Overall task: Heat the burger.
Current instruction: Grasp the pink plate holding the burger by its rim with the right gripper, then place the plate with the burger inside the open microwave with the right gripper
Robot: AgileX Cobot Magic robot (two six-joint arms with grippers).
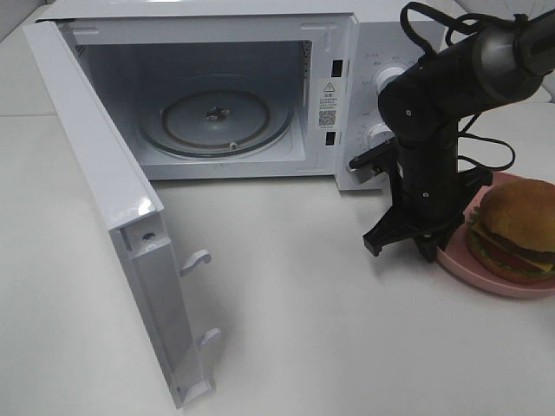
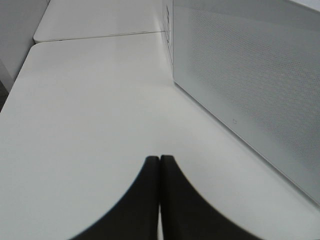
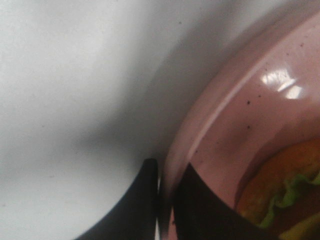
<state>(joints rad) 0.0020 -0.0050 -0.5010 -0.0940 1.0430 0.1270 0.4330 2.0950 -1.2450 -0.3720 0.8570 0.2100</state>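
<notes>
The burger [image 1: 516,230], with a golden bun and green lettuce, sits on a pink speckled plate [image 1: 468,264] at the right of the table. My right gripper [image 1: 431,247] points straight down at the plate's left rim. In the right wrist view the right gripper [image 3: 167,200] is shut on the plate's rim [image 3: 220,100], one finger outside and one inside, with the burger [image 3: 280,200] just beyond. My left gripper [image 2: 159,159] is shut with nothing in it, hovering over bare table beside the microwave's open door.
The white microwave [image 1: 347,87] stands at the back with its door [image 1: 95,191] swung wide open toward the front left. Its glass turntable [image 1: 217,121] holds nothing. The right arm stands in front of the control knobs [image 1: 390,78].
</notes>
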